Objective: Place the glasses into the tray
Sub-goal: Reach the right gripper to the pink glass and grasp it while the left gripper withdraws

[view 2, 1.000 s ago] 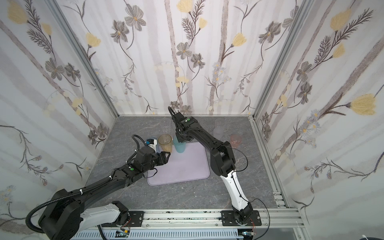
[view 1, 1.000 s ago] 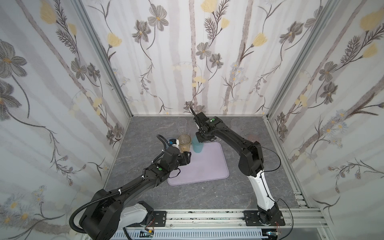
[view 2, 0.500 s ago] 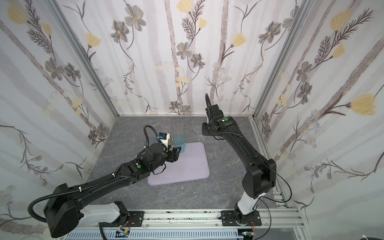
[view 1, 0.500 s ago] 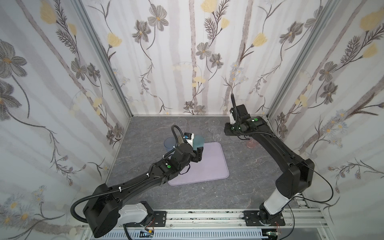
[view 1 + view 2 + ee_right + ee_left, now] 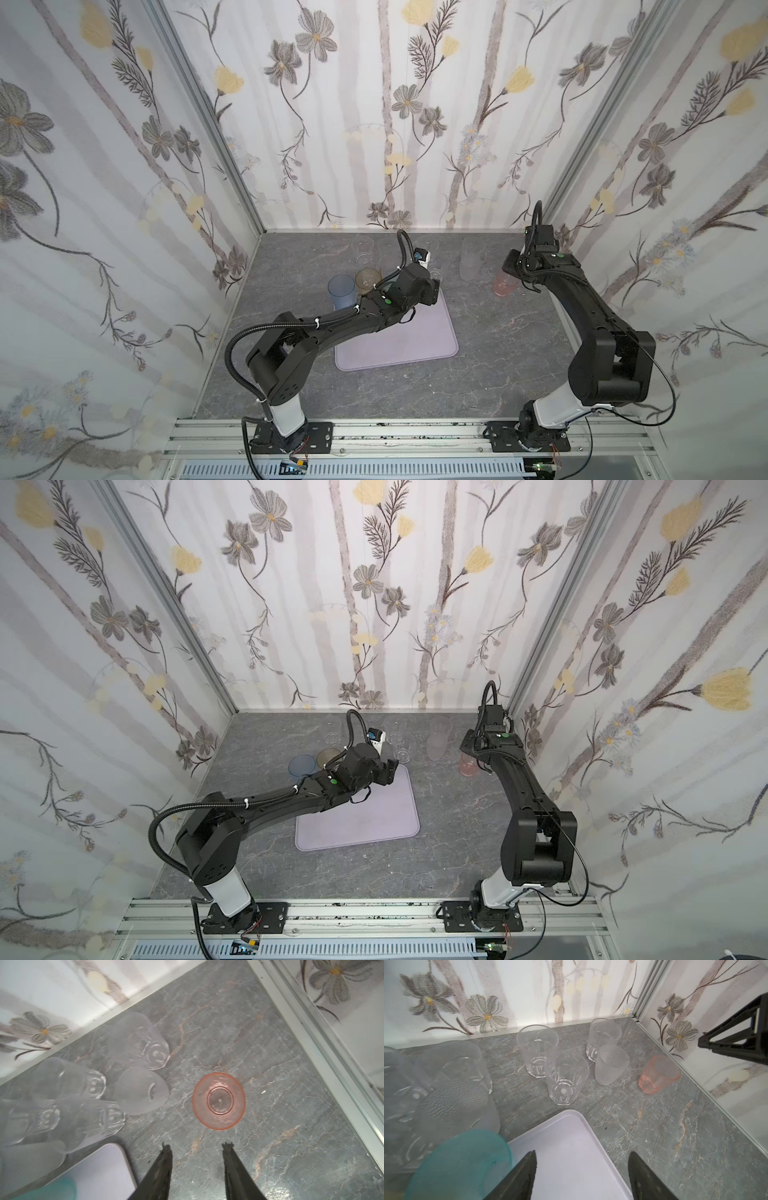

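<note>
The pale lilac tray point(image 5: 415, 340) point(image 5: 374, 816) lies mid-table. My left gripper point(image 5: 582, 1153) hangs open over its far corner point(image 5: 571, 1142), nothing between the fingers. A teal glass point(image 5: 456, 1165) stands right beside the left finger at the middle of the tray's far edge. The pink glass point(image 5: 219, 1101) point(image 5: 505, 284) stands on the table at the right. My right gripper point(image 5: 197, 1145) is open just short of the pink glass and holds nothing. Blue point(image 5: 341, 291) and amber point(image 5: 368, 280) glasses stand at the left of the tray's far edge. Several clear and frosted glasses point(image 5: 566, 1076) stand behind the tray.
A frosted glass point(image 5: 469, 266) and a clear one point(image 5: 604, 1039) stand near the back wall, left of the pink glass. The right wall's metal rail point(image 5: 311, 1043) runs close beside the pink glass. Grey stone tabletop point(image 5: 498, 353) lies bare in front of and right of the tray.
My right arm has swung from the teal glass at the tray's far edge over to the pink glass, its jaws wider. My left gripper moved from the amber glass onto the tray's far corner.
</note>
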You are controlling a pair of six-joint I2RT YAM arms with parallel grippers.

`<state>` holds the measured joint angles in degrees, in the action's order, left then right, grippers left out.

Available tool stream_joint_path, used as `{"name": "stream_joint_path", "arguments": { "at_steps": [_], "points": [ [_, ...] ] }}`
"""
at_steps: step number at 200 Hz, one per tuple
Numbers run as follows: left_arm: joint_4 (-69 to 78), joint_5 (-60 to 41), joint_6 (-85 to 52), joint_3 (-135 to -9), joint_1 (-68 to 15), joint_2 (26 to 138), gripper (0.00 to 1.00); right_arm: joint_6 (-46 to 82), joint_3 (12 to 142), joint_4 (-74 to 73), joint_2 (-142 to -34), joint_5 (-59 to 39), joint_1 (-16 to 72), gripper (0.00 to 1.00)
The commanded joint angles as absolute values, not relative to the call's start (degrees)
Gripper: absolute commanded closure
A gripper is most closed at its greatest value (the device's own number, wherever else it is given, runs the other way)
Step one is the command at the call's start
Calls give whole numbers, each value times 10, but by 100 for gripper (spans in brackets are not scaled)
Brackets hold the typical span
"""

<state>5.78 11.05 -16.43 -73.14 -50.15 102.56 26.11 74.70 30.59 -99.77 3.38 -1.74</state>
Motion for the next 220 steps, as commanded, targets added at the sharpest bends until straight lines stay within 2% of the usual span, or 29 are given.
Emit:
{"name": "stream_joint_path", "arguments": {
  "at_steps": [1, 49, 85, 158, 220],
  "points": [
    [64, 79, -151, -785, -505, 1078, 28, 286, 719, 250, -1010, 30, -42, 58],
    [63, 51, -121, -869, -511, 1182, 24, 295, 704, 214, -1064, 5, -69, 60],
    [63, 35, -108, -889, -511, 1215, 19, 296, 715, 204, -1105, -3, -78, 66],
    [62, 34, -109, -885, -511, 1221, 17, 280, 712, 200, -1123, 1, -78, 86],
    [62, 48, -101, -874, -511, 1186, 17, 260, 717, 233, -1083, 12, -62, 95]
  ]
}}
